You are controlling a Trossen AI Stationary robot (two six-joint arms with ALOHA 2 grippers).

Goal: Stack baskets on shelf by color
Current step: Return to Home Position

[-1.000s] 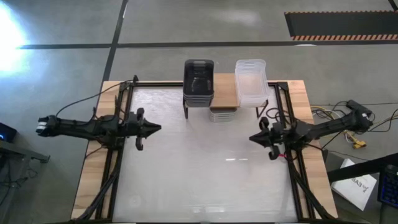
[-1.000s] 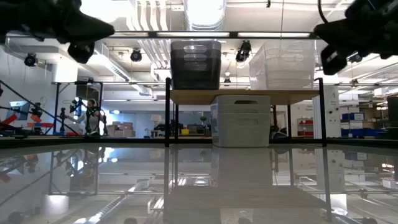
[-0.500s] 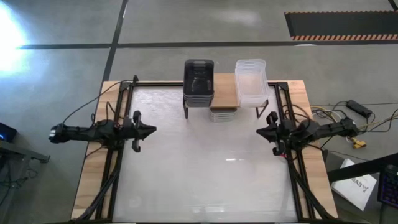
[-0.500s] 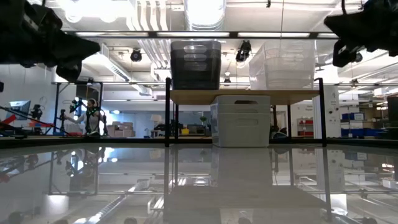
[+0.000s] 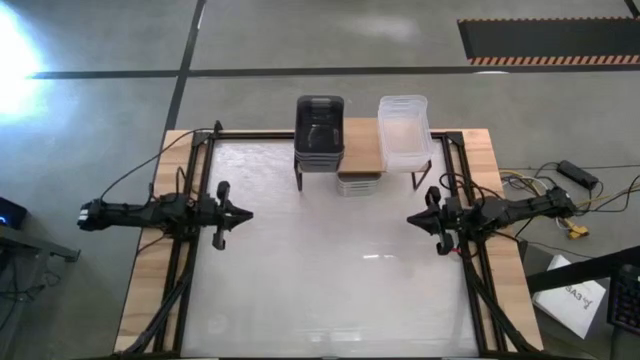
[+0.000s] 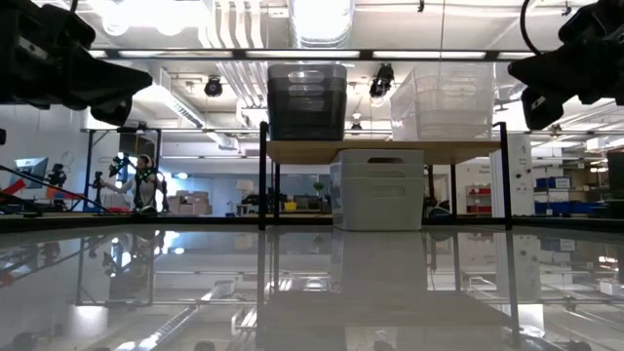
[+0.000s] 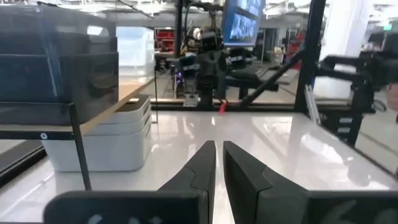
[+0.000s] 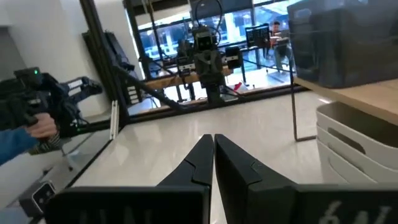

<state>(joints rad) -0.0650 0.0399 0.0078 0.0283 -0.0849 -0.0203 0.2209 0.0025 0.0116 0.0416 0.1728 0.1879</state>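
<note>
The shelf [image 5: 362, 146] stands at the table's far edge on thin black legs. A stack of dark grey baskets [image 5: 320, 128] [image 6: 306, 102] sits on the left part of its board, and a stack of clear baskets [image 5: 404, 130] [image 6: 441, 101] on the right part. A stack of light grey baskets [image 5: 358, 184] [image 6: 380, 189] rests on the table under the board. My left gripper [image 5: 245, 213] [image 7: 219, 149] hovers shut near the table's left side. My right gripper [image 5: 410, 220] [image 8: 213, 140] hovers shut near the right side. Both point toward the table's middle and hold nothing.
The glossy white table top [image 5: 320, 260] lies open between the two grippers and toward the near edge. Black frame rails [image 5: 190, 230] run along both sides. In the right wrist view a person's hand [image 8: 37, 124] holds a dark device beyond the table.
My left gripper has sunk a little and shifted slightly toward the table's near edge. My right gripper has drawn back toward the right edge, then come slightly forward again. The baskets and the shelf have not moved.
</note>
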